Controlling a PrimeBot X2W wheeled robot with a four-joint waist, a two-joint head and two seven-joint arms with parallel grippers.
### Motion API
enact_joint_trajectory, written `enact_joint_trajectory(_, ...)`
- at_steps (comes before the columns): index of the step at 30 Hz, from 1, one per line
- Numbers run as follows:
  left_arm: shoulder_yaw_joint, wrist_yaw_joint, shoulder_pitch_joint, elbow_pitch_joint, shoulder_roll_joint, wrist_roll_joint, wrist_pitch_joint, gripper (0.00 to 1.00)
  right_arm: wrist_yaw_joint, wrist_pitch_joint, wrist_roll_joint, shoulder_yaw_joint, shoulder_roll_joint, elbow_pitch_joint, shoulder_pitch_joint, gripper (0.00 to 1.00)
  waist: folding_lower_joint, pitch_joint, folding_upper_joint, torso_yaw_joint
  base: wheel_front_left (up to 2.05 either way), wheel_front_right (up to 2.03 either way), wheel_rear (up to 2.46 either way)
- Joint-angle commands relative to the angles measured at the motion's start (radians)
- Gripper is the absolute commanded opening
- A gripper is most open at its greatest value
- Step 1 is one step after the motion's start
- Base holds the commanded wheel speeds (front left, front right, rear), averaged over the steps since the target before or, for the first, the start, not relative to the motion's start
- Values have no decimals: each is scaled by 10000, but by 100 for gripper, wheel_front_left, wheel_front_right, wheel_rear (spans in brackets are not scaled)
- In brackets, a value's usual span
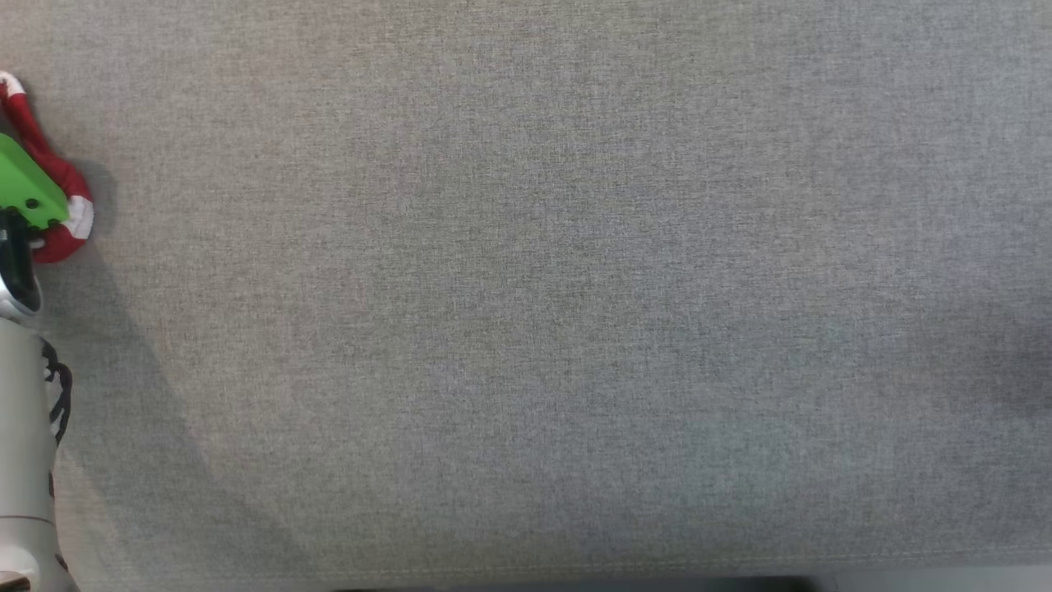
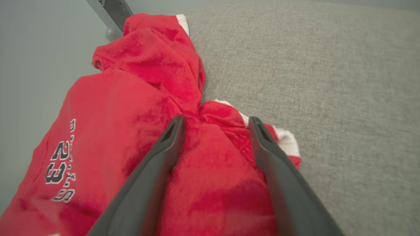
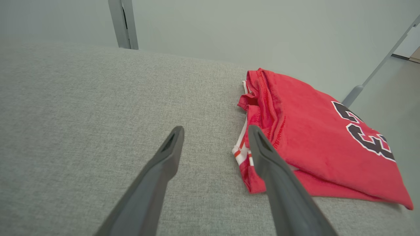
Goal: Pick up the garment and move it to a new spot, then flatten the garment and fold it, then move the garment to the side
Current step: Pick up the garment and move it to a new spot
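Observation:
A crumpled red garment [image 2: 131, 108] with white trim and black numerals lies at the edge of the grey cloth table [image 2: 328, 82], part of it hanging over the side. My left gripper [image 2: 215, 123] is open, its two fingers straddling a bunched ridge of the red cloth. In the head view a bit of this garment [image 1: 64, 177] peeks out at the far left behind my gripper's green mount [image 1: 25, 185]. My right gripper [image 3: 215, 131] is open just above bare table [image 3: 82, 114]. Its right finger [image 3: 279, 177] stands beside the trimmed edge of a flat-folded red garment [image 3: 315, 137].
The folded red piece lies at a table edge, one corner overhanging. A grey upright post [image 3: 124, 23] and a slanted leg [image 3: 374, 72] stand beyond the table over a pale floor. My pale left forearm [image 1: 25, 427] runs along the head view's left edge.

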Motion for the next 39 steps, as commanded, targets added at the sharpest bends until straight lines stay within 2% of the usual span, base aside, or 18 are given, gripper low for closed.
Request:
enact_joint_trajectory(1, -2, 10, -4, 281, 52, -139, 368, 100, -20, -26, -10, 4, 20, 1, -99, 100, -2, -37, -1, 7, 0, 0, 0)
enact_joint_trajectory(4, -21, -178, -55, 519, 81, -252, 768, 100, -20, -15, -42, 59, 43, 3, -133, 100, -2, -83, -1, 17, 0, 0, 0)
enact_joint_trajectory(5, -41, -204, -63, 577, 106, -273, 850, 45, -20, -16, -50, 87, 52, 11, -152, 100, -2, -107, -1, 15, 0, 0, 0)
enact_joint_trajectory(6, -37, -243, -58, 608, 119, -317, 872, 0, -20, -11, -58, 115, 61, 22, -175, 100, -2, -136, -1, 8, 0, 0, 0)
enact_joint_trajectory(10, -53, -340, 16, 693, 183, -387, 680, 0, -20, -13, -43, 249, 120, 117, -245, 100, -2, -336, -1, -49, 0, 0, 0)
enact_joint_trajectory(14, -99, -342, -40, 593, 254, -317, 59, 0, -20, -91, -41, 387, 204, 273, -341, 100, -2, -616, -1, -149, 0, 0, 0)
enact_joint_trajectory(21, -312, -500, -675, -147, 521, -55, -1056, 0, -20, -244, -94, 823, 528, 711, -529, 100, -2, -1364, -1, -382, 0, 0, 0)
enact_joint_trajectory(26, -596, -548, -1075, -868, 631, 127, -1316, 0, -20, -425, -156, 1183, 832, 1118, -691, 100, -2, -1972, -1, -713, 0, 0, 0)
enact_joint_trajectory(29, -901, -635, -1277, -1497, 585, 307, -1271, 0, -20, -523, -172, 1359, 1058, 1411, -775, 100, -2, -2348, -1, -1012, 0, 0, 0)
enact_joint_trajectory(39, -2340, -903, -2031, -3965, -292, 819, -324, 0, -20, -782, -320, 1842, 1720, 2213, -818, 100, -2, -3273, -1, -2312, 0, 0, 0)
